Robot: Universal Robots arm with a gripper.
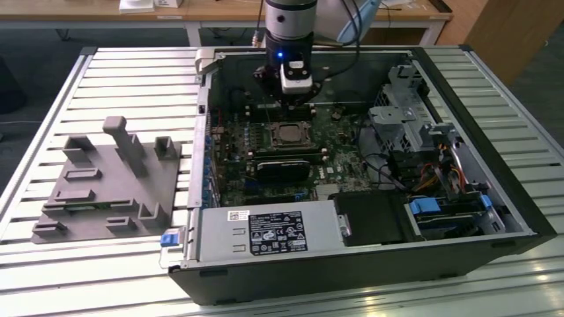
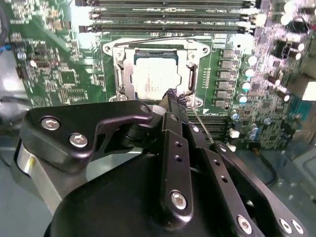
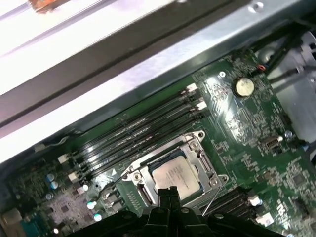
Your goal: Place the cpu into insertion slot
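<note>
The cpu (image 2: 155,79), a silvery square chip, lies flat inside the insertion slot (image 2: 114,55), whose thin metal bracket rim frames it on the green motherboard. In the first wrist view the cpu (image 3: 176,176) sits in the same slot (image 3: 196,139). My gripper (image 2: 173,97) hangs just above one edge of the chip, its black fingers shut together with nothing between them; its tips (image 3: 168,191) overlap the chip's edge. In the exterior view the gripper (image 1: 297,104) stands over the board just behind the cpu (image 1: 286,134) inside the open computer case.
Long black memory slots (image 3: 138,131) run beside the socket. A black card (image 1: 282,168) lies in front of it, with a power supply (image 1: 264,231) nearer the front. A drive cage (image 1: 401,125) and cables fill the exterior view's right. A grey fixture (image 1: 105,178) stands outside the case.
</note>
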